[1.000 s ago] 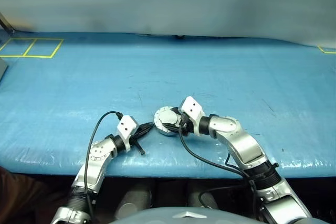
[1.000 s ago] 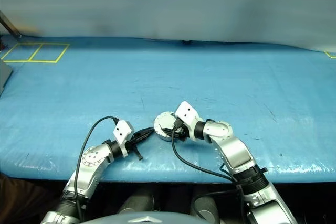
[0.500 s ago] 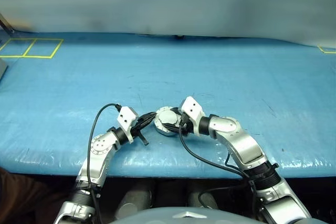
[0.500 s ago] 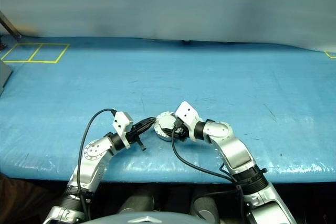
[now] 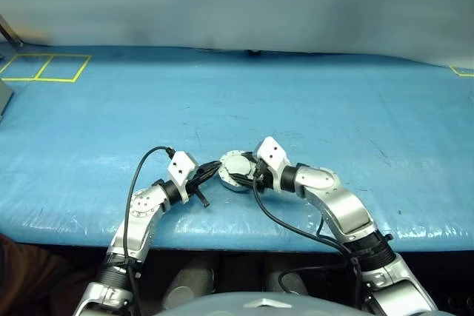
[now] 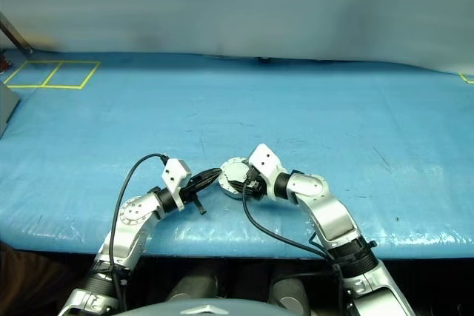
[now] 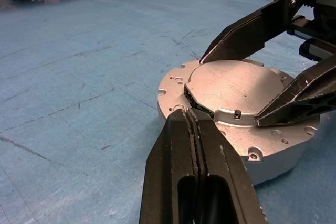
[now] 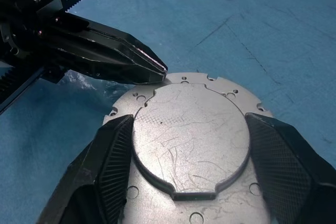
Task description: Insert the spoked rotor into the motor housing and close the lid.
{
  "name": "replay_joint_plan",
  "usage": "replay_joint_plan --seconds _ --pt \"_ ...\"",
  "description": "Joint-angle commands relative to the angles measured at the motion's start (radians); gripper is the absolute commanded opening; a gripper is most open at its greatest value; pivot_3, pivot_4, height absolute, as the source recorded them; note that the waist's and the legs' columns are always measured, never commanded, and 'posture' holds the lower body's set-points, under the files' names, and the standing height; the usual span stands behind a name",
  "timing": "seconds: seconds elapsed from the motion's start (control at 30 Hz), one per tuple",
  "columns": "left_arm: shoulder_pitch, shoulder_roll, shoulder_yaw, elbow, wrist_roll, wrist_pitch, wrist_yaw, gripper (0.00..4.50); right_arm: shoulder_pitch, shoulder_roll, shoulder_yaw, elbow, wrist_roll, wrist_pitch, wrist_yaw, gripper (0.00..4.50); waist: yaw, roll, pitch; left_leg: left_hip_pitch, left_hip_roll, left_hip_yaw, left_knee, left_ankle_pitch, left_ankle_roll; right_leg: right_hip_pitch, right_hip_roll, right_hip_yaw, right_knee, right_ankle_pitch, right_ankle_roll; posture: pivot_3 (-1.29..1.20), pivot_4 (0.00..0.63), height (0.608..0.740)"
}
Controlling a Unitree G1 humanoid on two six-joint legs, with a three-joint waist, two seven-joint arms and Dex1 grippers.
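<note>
The motor housing [image 7: 274, 162] lies flat on the blue table near its front edge, with the round silver lid [image 7: 236, 87] seated on top. The spoked rotor is hidden. My left gripper [image 7: 187, 117] is shut and empty, and its tip rests against the housing's rim at the lid's edge. My right gripper [image 8: 189, 121] is open and reaches over the housing [image 5: 234, 175] from the right. Its fingers [image 8: 113, 156] stand on either side of the lid [image 8: 189, 145], close beside its edge. Whether they touch it I cannot tell.
Yellow tape squares [image 5: 44, 68] mark the table's far left corner, and a grey object [image 5: 3, 98] sits at the left edge. A small dark thing [image 5: 254, 52] lies at the far edge. Black cables loop from both wrists near the front edge.
My left gripper has moved up and toward the housing, bringing its shut tip to the rim. The right arm and the housing have stayed in place.
</note>
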Motion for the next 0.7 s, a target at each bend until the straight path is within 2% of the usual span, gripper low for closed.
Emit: replay_joint_plan --seconds 0.03,0.33,0.7 --pt "0.008 0.002 -0.019 -0.002 0.011 0.009 -0.005 0.0 0.035 -0.004 -0.022 0.015 0.007 0.037 -0.015 4.46 0.002 0.0 0.0 0.0 0.0 0.0 0.0 0.0 0.0 0.0 0.0 0.0 0.0 0.0 0.0 0.0 0.15 0.74" --pt "0.012 0.001 -0.023 -0.002 0.008 0.01 -0.012 0.0 0.091 0.033 -0.167 -0.124 0.195 0.076 -0.001 4.46 0.011 0.001 0.002 -0.003 0.0 0.0 -0.001 0.0 0.0 -0.003 0.0 0.0 -0.001 -0.001 0.0 0.0 0.15 0.74" --pt "0.012 0.002 -0.026 0.0 0.01 0.005 -0.015 0.0 0.135 0.088 -0.342 -0.152 0.385 0.276 -0.127 4.46 0.013 0.001 0.003 -0.004 -0.001 0.0 -0.001 0.0 0.001 -0.004 -0.001 -0.001 -0.001 -0.002 0.0 0.0 0.15 0.74"
